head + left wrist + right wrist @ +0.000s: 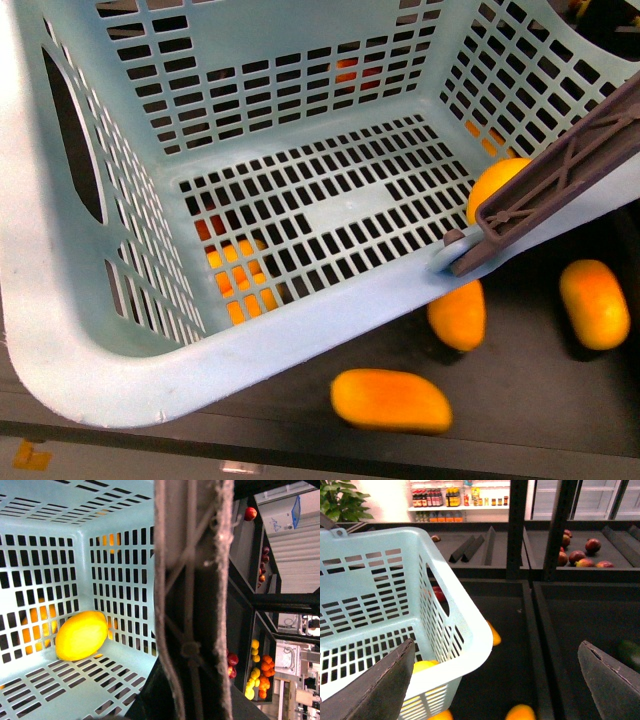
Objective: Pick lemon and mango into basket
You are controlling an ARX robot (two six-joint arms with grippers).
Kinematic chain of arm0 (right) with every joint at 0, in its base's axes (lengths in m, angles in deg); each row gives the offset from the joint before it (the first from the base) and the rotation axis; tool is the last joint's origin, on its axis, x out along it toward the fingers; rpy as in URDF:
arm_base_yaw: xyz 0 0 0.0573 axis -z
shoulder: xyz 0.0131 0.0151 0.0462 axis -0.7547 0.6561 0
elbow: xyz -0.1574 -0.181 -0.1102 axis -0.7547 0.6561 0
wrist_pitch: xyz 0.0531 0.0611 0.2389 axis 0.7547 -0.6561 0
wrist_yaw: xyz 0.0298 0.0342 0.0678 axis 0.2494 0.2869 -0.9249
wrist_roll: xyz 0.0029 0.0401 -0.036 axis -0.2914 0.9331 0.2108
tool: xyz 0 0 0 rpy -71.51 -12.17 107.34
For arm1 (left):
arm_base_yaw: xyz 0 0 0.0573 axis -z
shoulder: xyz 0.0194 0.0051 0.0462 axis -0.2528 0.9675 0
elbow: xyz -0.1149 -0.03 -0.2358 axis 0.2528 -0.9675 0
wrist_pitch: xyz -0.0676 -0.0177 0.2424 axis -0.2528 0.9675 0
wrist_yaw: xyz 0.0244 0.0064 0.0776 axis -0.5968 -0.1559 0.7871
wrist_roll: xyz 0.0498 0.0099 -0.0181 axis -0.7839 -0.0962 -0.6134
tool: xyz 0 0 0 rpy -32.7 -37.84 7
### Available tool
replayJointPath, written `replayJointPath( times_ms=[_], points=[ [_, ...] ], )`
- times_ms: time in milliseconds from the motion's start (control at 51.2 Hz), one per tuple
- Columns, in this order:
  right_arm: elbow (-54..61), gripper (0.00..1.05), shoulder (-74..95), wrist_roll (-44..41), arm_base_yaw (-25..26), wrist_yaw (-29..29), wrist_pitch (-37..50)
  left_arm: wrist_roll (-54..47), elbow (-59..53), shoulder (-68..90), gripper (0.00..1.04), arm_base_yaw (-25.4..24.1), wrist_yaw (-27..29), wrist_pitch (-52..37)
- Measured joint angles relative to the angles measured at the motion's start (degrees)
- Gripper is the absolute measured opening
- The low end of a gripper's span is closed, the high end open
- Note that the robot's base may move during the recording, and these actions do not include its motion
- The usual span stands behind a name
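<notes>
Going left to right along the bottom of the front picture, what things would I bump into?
The basket, then the lowest orange fruit, then the orange fruit peeking from under the basket's edge, then the orange fruit farthest right.

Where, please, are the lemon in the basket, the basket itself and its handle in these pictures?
lemon (81, 635): left wrist view, middle of its yellow skin.
basket (330, 318): front view, bare near rim.
handle (560, 172): front view, midway along the brown-grey bar.
</notes>
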Motion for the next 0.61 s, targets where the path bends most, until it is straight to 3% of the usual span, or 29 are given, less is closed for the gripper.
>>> replayJointPath(
  times_ms=[606],
  points=[
    [0.0,0.96,0.0,0.0,0.0,-0.3,0.0,-0.1,0.0,0.0,0.05,-0.4,0.1,0.0]
  ],
)
